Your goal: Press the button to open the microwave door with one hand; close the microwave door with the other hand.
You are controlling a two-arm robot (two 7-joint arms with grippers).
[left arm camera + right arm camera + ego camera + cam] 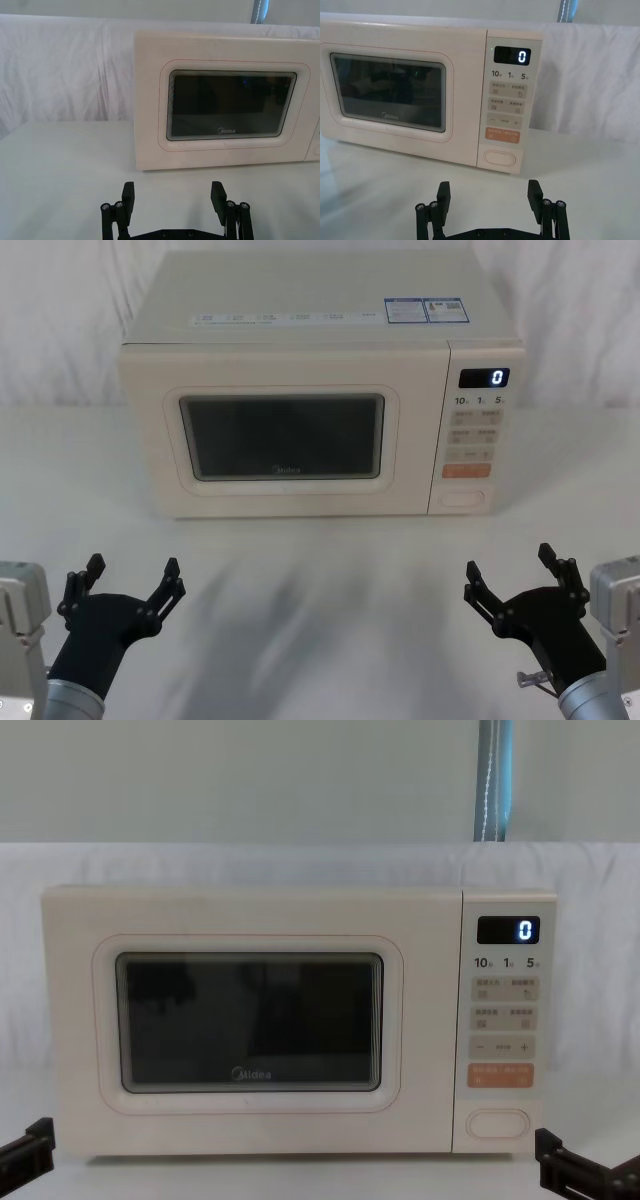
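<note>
The right gripper [520, 585] is held low over the table [330, 620] with its fingers spread wide apart and nothing between them. Ahead of it and slightly inward, well apart from the fingertips, the button [499, 158] is found at the foot of the control panel [507, 100], directly under the orange key [502, 135]. Further up the panel, small printed keys and a lit display [484, 378] showing 0 are seen.

The left gripper [130, 585] is likewise held near the table's front edge, its fingers spread and empty. Ahead of it and inward, the microwave door [280, 435] is seen shut flush with the casing, its dark window [230, 105] facing the gripper.

Neither step appears to have been begun, so several risks are judged to lie ahead. With the fingers this far apart, the button could be straddled rather than pressed, or the orange key just above could be struck by the upper fingertip, so that a program is started instead of the door being released. A push given off-centre or too hard could cause the microwave [300, 1020] to be slid backward on the smooth cloth. Which edge the door is hinged on cannot be told; if the left side, the swinging door could be met by the left gripper where it waits. A closing push placed near the hinge could leave the door unlatched.
</note>
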